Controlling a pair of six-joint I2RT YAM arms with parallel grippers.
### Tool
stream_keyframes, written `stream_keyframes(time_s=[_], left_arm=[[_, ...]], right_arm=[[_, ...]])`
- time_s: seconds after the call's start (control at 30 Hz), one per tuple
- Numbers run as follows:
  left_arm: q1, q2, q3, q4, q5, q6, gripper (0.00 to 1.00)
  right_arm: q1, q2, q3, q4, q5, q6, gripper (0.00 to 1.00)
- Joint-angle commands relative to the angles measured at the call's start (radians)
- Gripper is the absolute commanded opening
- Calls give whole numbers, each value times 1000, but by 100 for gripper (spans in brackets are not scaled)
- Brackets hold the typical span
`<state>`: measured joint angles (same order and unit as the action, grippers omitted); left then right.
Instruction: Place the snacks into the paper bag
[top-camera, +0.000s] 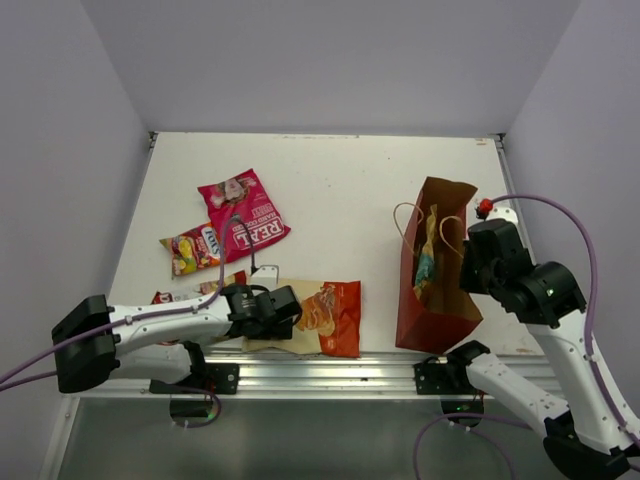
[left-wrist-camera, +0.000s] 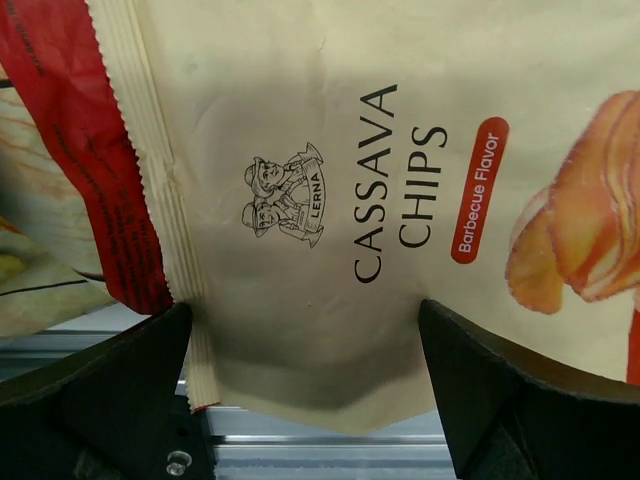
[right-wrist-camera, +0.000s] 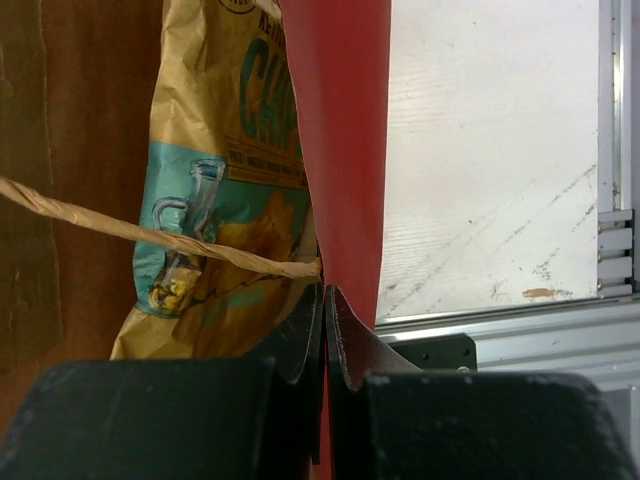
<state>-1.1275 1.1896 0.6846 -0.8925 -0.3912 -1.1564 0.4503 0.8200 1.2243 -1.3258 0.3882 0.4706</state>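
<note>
Kraft bag (top-camera: 437, 270) stands on the counter (top-camera: 330, 180), right side, its wall pinched by the closed right end effector (right-wrist-camera: 325, 310).
A tan-and-blue packet (right-wrist-camera: 220, 180) sits inside; the left end effector (left-wrist-camera: 305, 335) gapes open astride the cream packet (left-wrist-camera: 330, 200) at the near edge, and the magenta packet (top-camera: 243, 213) lies farther back.
</note>
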Motion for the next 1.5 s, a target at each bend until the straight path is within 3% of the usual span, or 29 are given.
stream_keyframes(time_s=[0.0, 0.07, 0.1, 0.17, 0.2, 0.37, 0.47, 0.63, 0.77, 0.8, 0.9, 1.1, 1.47], left_arm=[[-3, 62, -25, 107, 26, 12, 100], [-3, 85, -30, 151, 28, 37, 96], [-2, 103, -27, 159, 25, 55, 61], [-2, 117, -14, 152, 17, 60, 6], [-2, 126, -11, 147, 8, 58, 0], [-3, 111, 74, 58, -37, 63, 0], [-5, 70, 272, -6, -119, 113, 0], [-3, 136, 787, -6, -182, 308, 0], [-3, 341, 1227, -28, -184, 458, 0], [-5, 379, 1411, -32, -178, 518, 0], [-15, 504, 1689, 21, -125, 639, 0], [-25, 535, 1686, 271, 35, 709, 0], [-93, 611, 1591, 218, 117, 716, 0]], right_arm=[[-4, -8, 4, -81, -44, -20, 0], [-2, -12, 6, -85, -43, -21, 0], [-4, -16, 4, -84, -45, -21, 0], [-4, -19, 4, -90, -45, -18, 0], [-4, -22, 4, -90, -43, -17, 0], [-4, -32, 10, -96, -40, -9, 0], [-4, -38, 23, -111, -25, -6, 0], [-4, -47, 34, -133, -9, -4, 0], [-4, -56, 30, -142, -8, 6, 0], [-4, -61, 30, -142, -9, 8, 0], [-4, -64, 34, -142, -6, 13, 0], [-4, -65, 35, -150, -6, 19, 0], [-4, -71, 18, -155, 3, 30, 0]])
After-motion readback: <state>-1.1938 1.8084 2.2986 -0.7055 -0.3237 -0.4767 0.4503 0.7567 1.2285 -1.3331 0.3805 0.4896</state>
